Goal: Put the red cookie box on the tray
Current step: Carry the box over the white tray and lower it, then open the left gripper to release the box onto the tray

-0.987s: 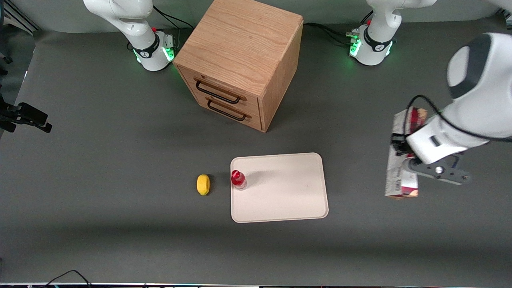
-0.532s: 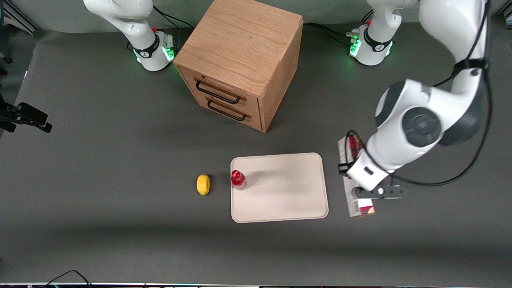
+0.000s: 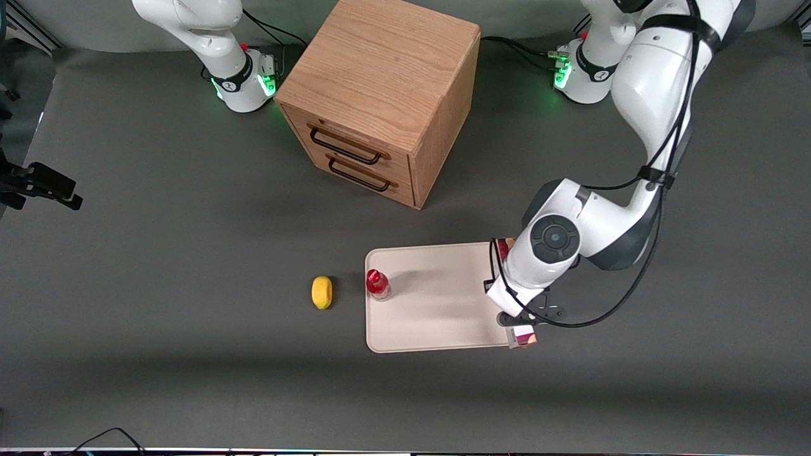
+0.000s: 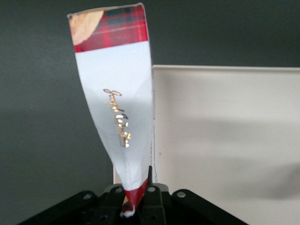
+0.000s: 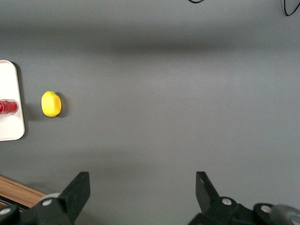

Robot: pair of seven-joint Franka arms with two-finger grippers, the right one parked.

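Observation:
The red cookie box is held in my left gripper, which is shut on it. Most of the box is hidden under the arm; its near end and a bit of its far end show. It hangs above the edge of the beige tray on the working arm's side. In the left wrist view the box shows its white section and red tartan end, sticking out from the gripper along the tray's rim.
A small red-capped bottle stands on the tray's edge toward the parked arm's end. A yellow lemon-like object lies beside it on the table. A wooden drawer cabinet stands farther from the camera than the tray.
My left arm has carried the box from the working arm's end of the table toward the tray, and it now hangs over the tray's edge.

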